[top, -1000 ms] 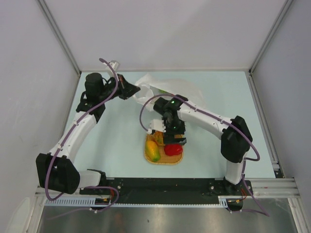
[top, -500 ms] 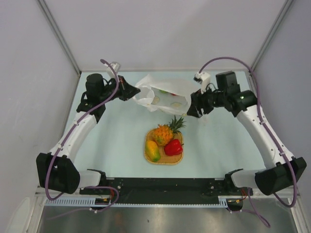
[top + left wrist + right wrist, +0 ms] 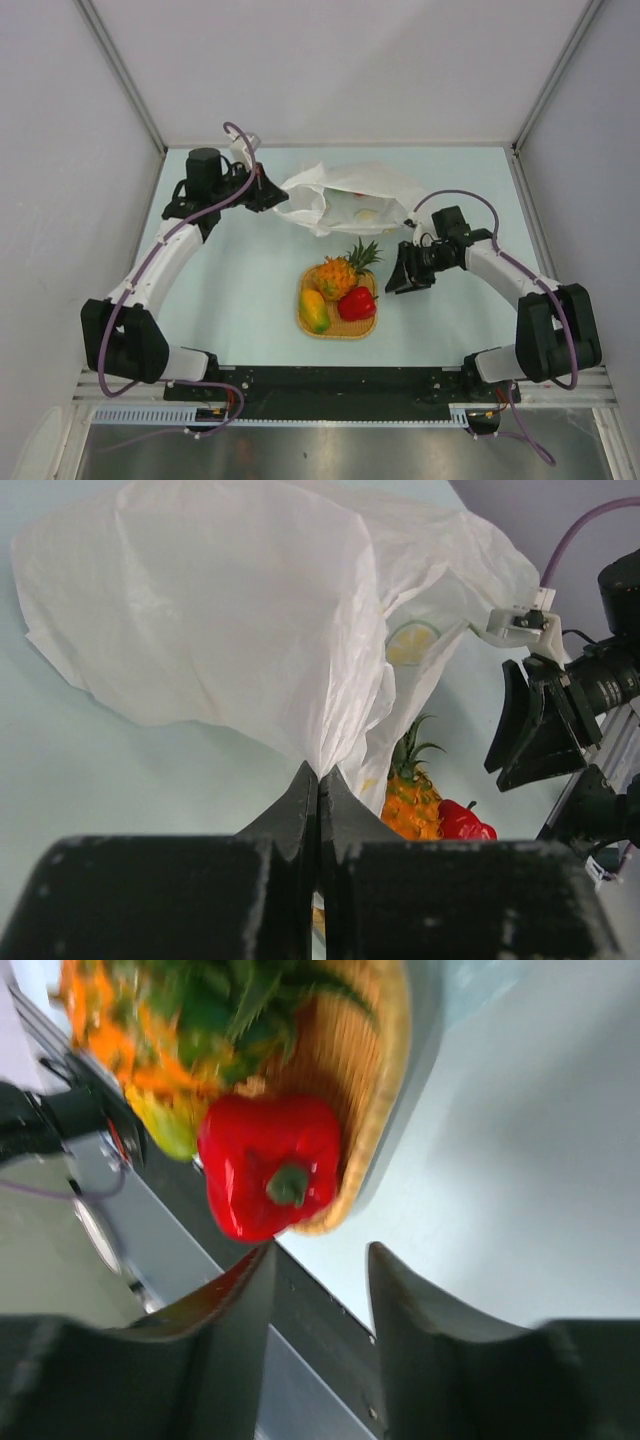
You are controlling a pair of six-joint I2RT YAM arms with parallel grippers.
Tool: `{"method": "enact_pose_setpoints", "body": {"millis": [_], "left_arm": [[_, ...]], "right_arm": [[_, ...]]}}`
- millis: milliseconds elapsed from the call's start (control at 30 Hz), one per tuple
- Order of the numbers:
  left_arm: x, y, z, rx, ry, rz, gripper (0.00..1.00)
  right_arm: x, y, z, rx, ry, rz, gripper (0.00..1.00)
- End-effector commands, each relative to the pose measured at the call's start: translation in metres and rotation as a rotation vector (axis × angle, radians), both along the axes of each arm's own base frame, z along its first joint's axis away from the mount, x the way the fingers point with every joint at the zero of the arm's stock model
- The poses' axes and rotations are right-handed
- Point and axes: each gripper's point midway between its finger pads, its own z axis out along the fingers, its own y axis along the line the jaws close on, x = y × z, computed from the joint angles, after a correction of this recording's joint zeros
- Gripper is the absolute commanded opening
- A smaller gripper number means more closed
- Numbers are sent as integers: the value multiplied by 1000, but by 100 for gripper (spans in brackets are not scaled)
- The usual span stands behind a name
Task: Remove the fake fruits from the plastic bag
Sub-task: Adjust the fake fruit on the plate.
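The white plastic bag [image 3: 345, 190] lies at the back middle of the table, and my left gripper [image 3: 272, 192] is shut on its left edge. In the left wrist view the jaws [image 3: 320, 775] pinch a fold of the bag [image 3: 230, 610], holding it up. A pale yellow-green piece [image 3: 410, 642] shows through the film. The pineapple [image 3: 340, 272], mango [image 3: 314, 310] and red pepper [image 3: 357, 303] sit on the woven mat [image 3: 335, 330]. My right gripper [image 3: 400, 276] hangs just right of the mat, open and holding nothing; its camera sees the pepper [image 3: 270, 1165] close ahead of the gripper [image 3: 320, 1260].
White walls with metal posts close in the table on three sides. The black base rail [image 3: 340, 380] runs along the near edge. In the left wrist view the right gripper [image 3: 535, 730] hangs beyond the bag.
My right arm left the mat, swung out to the bag's right side, then came back down beside the mat with its jaws narrower. The left gripper lowered the bag's edge a little.
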Motion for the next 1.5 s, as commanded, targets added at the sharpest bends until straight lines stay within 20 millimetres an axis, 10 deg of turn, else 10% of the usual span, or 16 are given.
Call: {"method": "enact_pose_setpoints", "body": {"millis": [0, 367, 1467], "left_arm": [[8, 0, 12, 32, -51, -37, 0], [19, -2, 15, 18, -68, -21, 0], [16, -3, 2, 12, -28, -21, 0]], "right_arm": [[33, 15, 9, 103, -59, -70, 53], [32, 16, -20, 91, 94, -167, 44], [-3, 36, -23, 137, 171, -46, 28]]}}
